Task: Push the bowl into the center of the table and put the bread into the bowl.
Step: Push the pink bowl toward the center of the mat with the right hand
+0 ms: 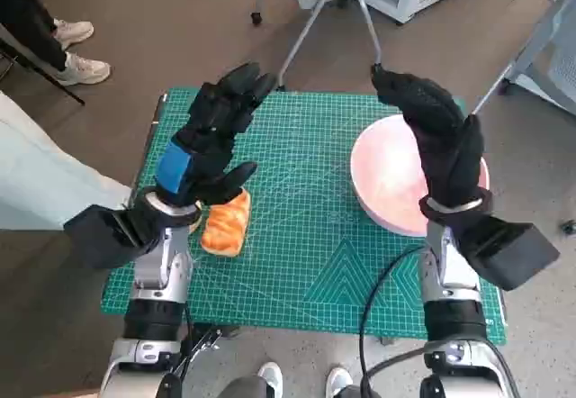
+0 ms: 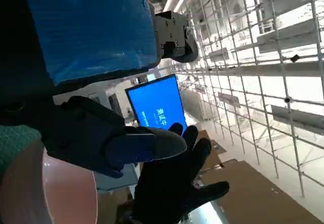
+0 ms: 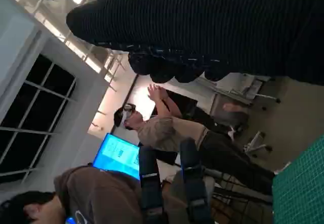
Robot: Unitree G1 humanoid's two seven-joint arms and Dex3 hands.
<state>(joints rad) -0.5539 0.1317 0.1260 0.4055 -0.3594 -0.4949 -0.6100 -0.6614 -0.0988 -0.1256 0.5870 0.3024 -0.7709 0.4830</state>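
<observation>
1. Bowl (image 1: pixel 389 182): a pale pink, shallow, round bowl is sitting at about 3 o'clock on the mat (image 1: pixel 306 263), well off centre and near the mat's right edge. Its interior is showing nothing inside. The left wrist view is catching a slice of its pink rim (image 2: pixel 30 183).
2. Bread (image 1: pixel 226 221): an orange-brown, glossy loaf is lying at about 9 o'clock on the mat, well apart from the bowl, with the mat's middle between them.
3. Right hand (image 1: pixel 436 137): the gloved hand is hovering over the bowl's far rim, fingers extended and close together, grasping nothing. Risk: a push applied high on the rim is likely to tip the shallow bowl rather than slide it; a push off its centre line could spin it toward the mat's edge.
4. Left hand (image 1: pixel 209 137): it is raised above the bread, fingers spread, holding nothing. Risk: the soft-looking loaf may squash or slip under a hard grip; releasing it before the bowl is centred would leave the task out of order.
5. Surroundings: a person's shoes (image 1: pixel 76 51) are showing at 10 o'clock beyond the table; any sweep past the edge could reach bystanders.
</observation>
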